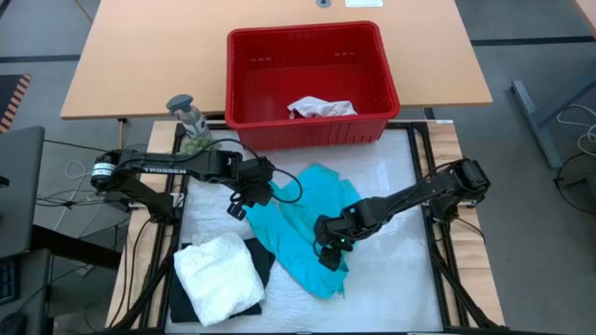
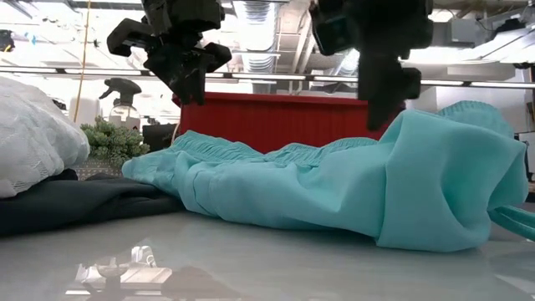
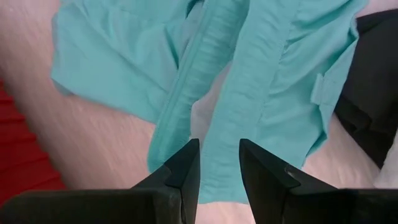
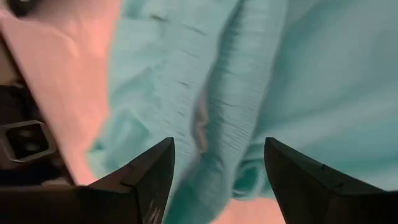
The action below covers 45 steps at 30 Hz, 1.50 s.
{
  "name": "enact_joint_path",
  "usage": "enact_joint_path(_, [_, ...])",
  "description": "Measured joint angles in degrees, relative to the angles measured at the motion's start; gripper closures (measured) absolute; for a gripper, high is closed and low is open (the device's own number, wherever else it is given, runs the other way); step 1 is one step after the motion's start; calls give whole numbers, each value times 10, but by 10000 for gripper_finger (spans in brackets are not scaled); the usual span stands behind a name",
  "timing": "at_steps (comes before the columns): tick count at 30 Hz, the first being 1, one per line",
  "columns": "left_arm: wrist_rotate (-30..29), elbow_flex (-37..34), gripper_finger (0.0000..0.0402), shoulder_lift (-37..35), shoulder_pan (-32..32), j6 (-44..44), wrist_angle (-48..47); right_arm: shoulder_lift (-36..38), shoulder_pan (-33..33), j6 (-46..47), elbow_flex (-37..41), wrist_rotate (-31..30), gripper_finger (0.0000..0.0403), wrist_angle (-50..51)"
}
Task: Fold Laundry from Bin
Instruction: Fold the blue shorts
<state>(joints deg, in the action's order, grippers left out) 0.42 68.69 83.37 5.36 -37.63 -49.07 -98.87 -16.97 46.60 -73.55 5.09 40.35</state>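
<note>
I've got the teal garment (image 1: 312, 219) lying bunched in the middle of the tabletop (image 1: 400, 279), w/ the red bin (image 1: 307, 79) just behind it at the far edge. One white lacy piece (image 1: 321, 108) is left in the bin. Near the front left corner sits a folded white garment (image 1: 219, 276) on top of a black one (image 1: 191, 307).

My left tool (image 1: 244, 197) hangs over the teal cloth's left end, fingers only a little apart, nothing in them. My right tool (image 1: 328, 249) hangs over the cloth's front right part, fingers wide apart, also holding nothing.

The teal thing looks soft, light and floppy. I think it will sag and fold on itself when lifted, so 1 pinch won't do. The ribbed, stretchy waistband (image 3: 261, 81) looks thicker, prob. the best place to grab. I'd pinch it w/ both tools, well apart, then pull it flat.
</note>
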Motion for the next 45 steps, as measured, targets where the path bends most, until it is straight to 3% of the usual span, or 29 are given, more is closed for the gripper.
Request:
enact_joint_path(13, [7, 0, 301, 0, 0, 0, 4, -7, 20, -49, 11, 19, 132, -26])
enact_joint_path(26, [7, 0, 301, 0, 0, 4, 4, -7, 21, -30, 49, 94, 132, -103])
enact_joint_path(45, [3, 0, 301, 0, 0, 5, 5, -8, 11, 16, 100, 132, 132, -191])
